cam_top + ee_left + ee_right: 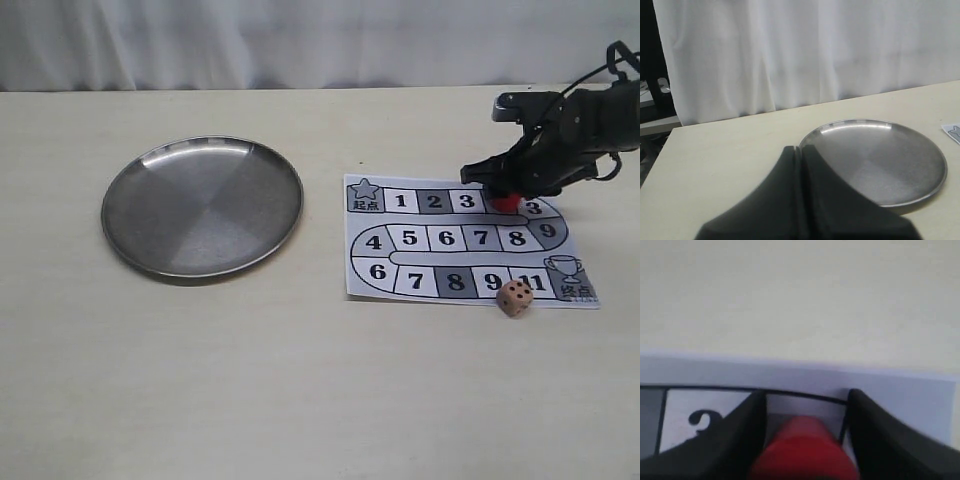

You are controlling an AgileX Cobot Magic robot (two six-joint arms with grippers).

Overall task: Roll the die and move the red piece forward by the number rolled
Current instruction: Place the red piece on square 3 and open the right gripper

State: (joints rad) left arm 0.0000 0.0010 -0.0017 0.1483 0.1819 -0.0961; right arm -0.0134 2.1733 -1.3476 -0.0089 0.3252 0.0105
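Observation:
The red piece (508,204) is on the track of the paper game board (360,280), in the square just after the 3 in the top row. My right gripper (505,193) comes down over it from the right. In the right wrist view the red piece (802,450) is between the two dark fingers (747,425), and the gripper (804,396) is open around it. The die (516,298) lies on the table at the board's near edge, below the 11. My left gripper (801,150) is shut and empty, and it is outside the exterior view.
A round steel plate (202,205) lies left of the board, and the left wrist view has the plate (880,160) just past the shut fingers. A white curtain hangs behind the table's far edge.

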